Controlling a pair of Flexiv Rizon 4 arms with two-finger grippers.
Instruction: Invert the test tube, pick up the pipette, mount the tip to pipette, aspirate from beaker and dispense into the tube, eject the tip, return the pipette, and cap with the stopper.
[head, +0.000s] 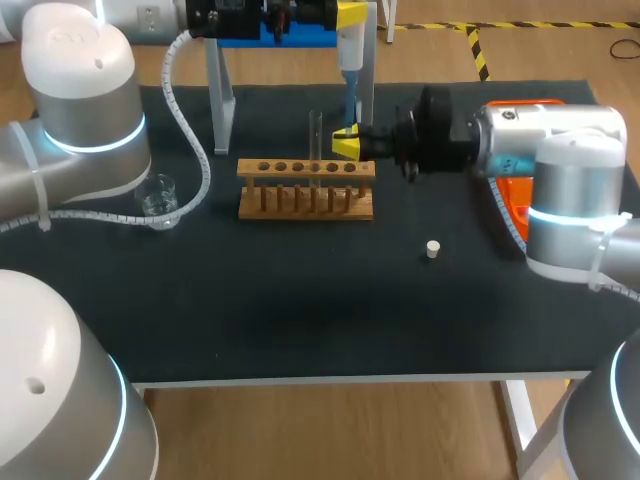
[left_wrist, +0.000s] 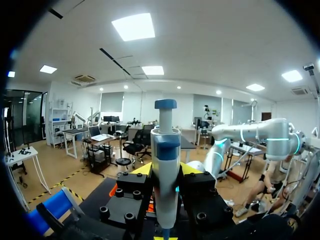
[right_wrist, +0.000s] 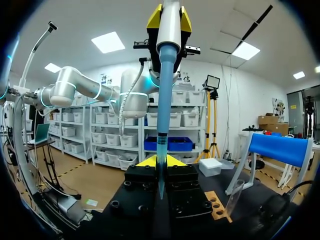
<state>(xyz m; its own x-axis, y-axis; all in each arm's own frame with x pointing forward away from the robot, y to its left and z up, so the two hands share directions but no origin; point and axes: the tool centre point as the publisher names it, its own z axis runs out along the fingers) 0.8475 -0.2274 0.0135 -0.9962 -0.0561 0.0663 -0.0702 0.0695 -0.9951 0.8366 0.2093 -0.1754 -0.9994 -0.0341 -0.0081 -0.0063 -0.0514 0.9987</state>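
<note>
The right claw (head: 346, 143) reaches in from the right, level with the table (head: 300, 310). Its yellow fingers are pressed close on the lower part of the blue pipette tip (right_wrist: 162, 100), which runs down through the narrow gap between them. In the right wrist view the tip's point shows just below the claw (right_wrist: 161, 162), against the black finger bodies.

Straight above, the left claw (head: 350, 15) pinches the pipette (head: 350, 50) and holds it upright. The left wrist view shows its two yellow fingers closed on either side of the pipette's white and blue body (left_wrist: 165, 150), with the plunger button on top. The tip sits on the pipette's lower end and hangs down into the right claw.

Just in front of the right claw stands the wooden rack (head: 305, 200), and the test tube (head: 315, 135) stands upright in one of its holes, near the middle of the row. In the right wrist view the tube (right_wrist: 234, 197) and rack (right_wrist: 214, 202) lie off to one side of the claw.

The small white stopper (head: 432, 249) lies on the table, nearer the front edge than the rack and to its right. The glass beaker (head: 158, 195) stands well to the left of the rack, close under the left arm. An orange box (head: 515, 200) lies partly hidden beneath the right arm.
</note>
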